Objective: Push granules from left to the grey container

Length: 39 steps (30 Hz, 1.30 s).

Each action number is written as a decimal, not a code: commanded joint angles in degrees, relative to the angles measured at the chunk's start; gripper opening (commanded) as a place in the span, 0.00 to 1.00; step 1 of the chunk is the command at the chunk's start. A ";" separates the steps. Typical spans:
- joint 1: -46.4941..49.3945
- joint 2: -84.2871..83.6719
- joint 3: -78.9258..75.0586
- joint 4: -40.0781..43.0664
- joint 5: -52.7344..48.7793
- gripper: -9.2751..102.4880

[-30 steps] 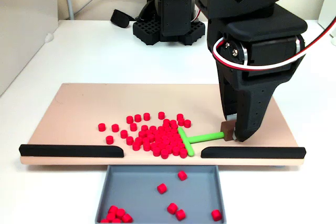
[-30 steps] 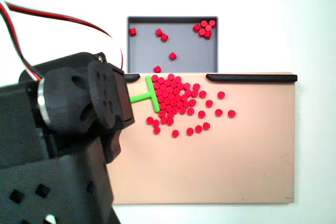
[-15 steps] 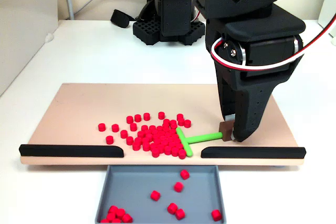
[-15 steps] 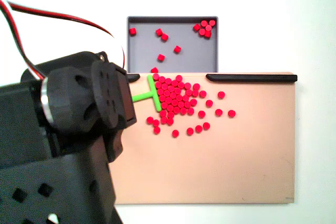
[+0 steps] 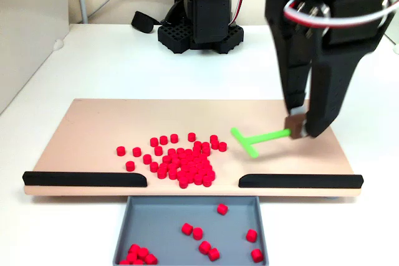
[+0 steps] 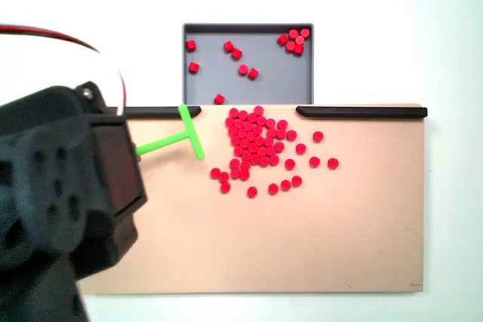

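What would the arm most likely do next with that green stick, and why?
Probably swing the green pusher stick round behind the granules and lower it. The gripper holds it to the right of the pile in the front fixed view, touching none, while most granules lie on the beige board just short of the gap to the grey container.

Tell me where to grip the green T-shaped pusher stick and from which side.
Grip the green T-shaped pusher stick at the far end of its stem, from above, as the gripper does: its crossbar stays free to face the small red cylindrical granules.
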<state>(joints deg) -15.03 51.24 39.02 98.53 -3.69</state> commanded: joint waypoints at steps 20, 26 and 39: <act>6.77 50.54 48.34 0.09 -54.40 0.08; 18.11 52.82 52.91 -0.44 -69.61 0.08; 12.66 48.78 53.00 -5.54 -78.13 0.08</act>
<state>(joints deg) -0.62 99.84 92.20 93.08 -80.77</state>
